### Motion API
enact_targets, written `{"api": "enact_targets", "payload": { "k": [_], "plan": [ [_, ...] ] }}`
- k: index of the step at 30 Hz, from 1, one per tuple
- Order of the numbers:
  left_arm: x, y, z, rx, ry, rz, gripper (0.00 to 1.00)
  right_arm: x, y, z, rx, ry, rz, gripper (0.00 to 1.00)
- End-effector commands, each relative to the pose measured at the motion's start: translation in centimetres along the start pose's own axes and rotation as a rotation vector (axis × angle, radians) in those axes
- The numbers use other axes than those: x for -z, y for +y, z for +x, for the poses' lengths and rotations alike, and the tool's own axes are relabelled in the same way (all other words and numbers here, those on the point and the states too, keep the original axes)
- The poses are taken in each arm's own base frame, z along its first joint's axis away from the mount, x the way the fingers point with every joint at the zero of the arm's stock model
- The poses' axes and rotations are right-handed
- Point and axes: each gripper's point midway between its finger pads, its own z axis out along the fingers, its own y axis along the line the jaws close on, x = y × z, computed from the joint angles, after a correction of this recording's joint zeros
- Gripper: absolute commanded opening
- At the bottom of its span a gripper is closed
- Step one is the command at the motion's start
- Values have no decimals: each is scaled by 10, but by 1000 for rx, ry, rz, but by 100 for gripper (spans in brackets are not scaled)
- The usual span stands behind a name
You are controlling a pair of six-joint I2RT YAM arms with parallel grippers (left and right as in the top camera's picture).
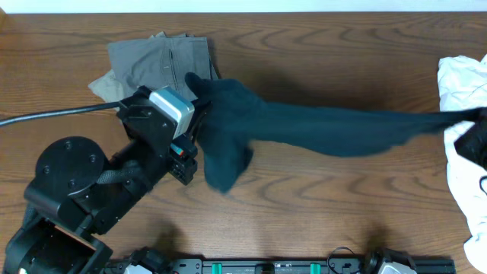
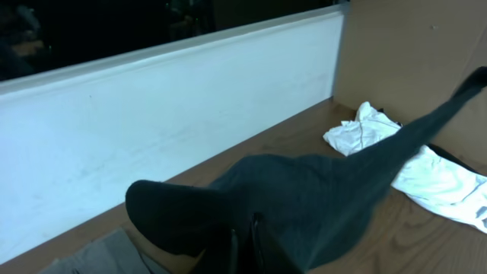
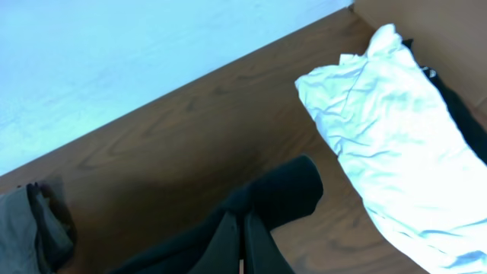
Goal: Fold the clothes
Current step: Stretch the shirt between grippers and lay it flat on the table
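In the overhead view the crumpled grey-green seamed trousers (image 1: 160, 59) lie at ten o'clock on the brown wooden table (image 1: 319, 38); at their four o'clock the left gripper (image 2: 253, 232) is closed tight on one bunched end of the black, navy-tinged, thin short-sleeved T-shirt (image 1: 319, 125); the shirt runs as a narrow band across the table's middle toward three o'clock, where the right gripper (image 3: 243, 228) is likewise pinched shut on the other end, beside the rumpled white cloth (image 1: 463, 84).

The risks, as I judge them: the fabric is thin and gathered rather than spread, so a harder pull could slide it out of either pinch; laid down like this it would fold crooked or roped; the left end is held well above the trousers but could drag them if lowered; the right end could catch the white cloth.

The overhead alone shows the full span and a loose lobe drooping at five o'clock of the left gripper, but hardly shows the right gripper at the frame's edge; the left wrist view shows the band climbing toward two o'clock, apparently off the table; the right wrist view shows a free flap standing past its fingers at one o'clock.
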Motion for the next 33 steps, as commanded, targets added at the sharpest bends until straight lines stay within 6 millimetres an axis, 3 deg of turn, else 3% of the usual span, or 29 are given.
{"api": "enact_targets", "payload": {
  "k": [1,6,8,12,18,25,26,29,30,32,33],
  "plan": [
    [5,0,-13,-39,-29,-4,6,2,-10,-3,-21,-3,59,1],
    [-6,12,-13,-57,-12,-55,6,-3,-17,1,-21,26,101,2],
    [-21,23,-3,-50,34,-104,6,-9,-18,2,-21,43,106,1],
    [-70,33,25,-33,152,-101,6,-36,-21,1,-19,99,135,2],
    [-162,49,83,-10,315,-89,6,-110,-25,8,-16,246,178,2],
    [-269,66,180,9,455,-80,6,-227,-35,36,-13,420,219,7],
    [-284,69,192,9,450,-82,6,-244,-35,37,-13,418,214,13],
    [-314,83,208,8,410,-128,17,-292,-33,38,-17,397,185,59],
    [-318,90,209,13,402,-162,28,-303,-32,39,-13,395,166,69],
    [-315,98,207,7,405,-204,64,-311,-33,43,3,407,151,76],
    [-311,103,205,5,413,-224,73,-311,-36,44,4,416,156,77]
  ]
}}
